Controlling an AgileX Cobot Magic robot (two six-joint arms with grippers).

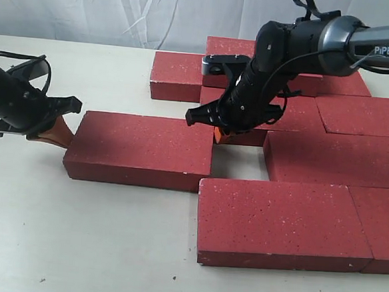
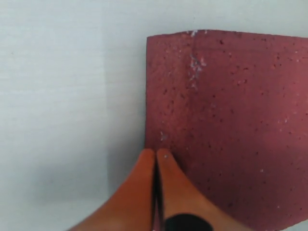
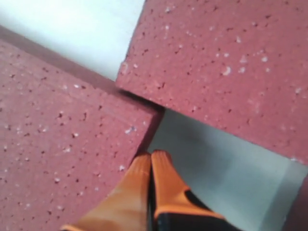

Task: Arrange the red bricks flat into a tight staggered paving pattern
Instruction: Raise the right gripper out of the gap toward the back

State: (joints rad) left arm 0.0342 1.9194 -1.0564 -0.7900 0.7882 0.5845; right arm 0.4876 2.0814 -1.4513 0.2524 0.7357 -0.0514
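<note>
Looking at the exterior view first, I see the bricks lying flat on the table. Most are packed in staggered rows on the right, each with its long axis running left to right across the view. One loose brick lies to the left of the group on the same heading, and a patch of bare table separates its right end from the next brick in its row. My left arm comes in low from the left, and the left gripper has its orange tips against the loose brick's left end. The right arm reaches in from the upper right and bends down over the group. It carries the right gripper steeply down to the loose brick's right end, at the edge of that patch. White lettering on the right arm reads "PiPER". In the left wrist view, the fingers are clenched together on nothing, and their tips touch the brick's edge close to one corner. In the right wrist view, the fingers are likewise pressed together and empty. Their tips sit at a brick's corner, with bare table beside them and another brick just beyond.
</note>
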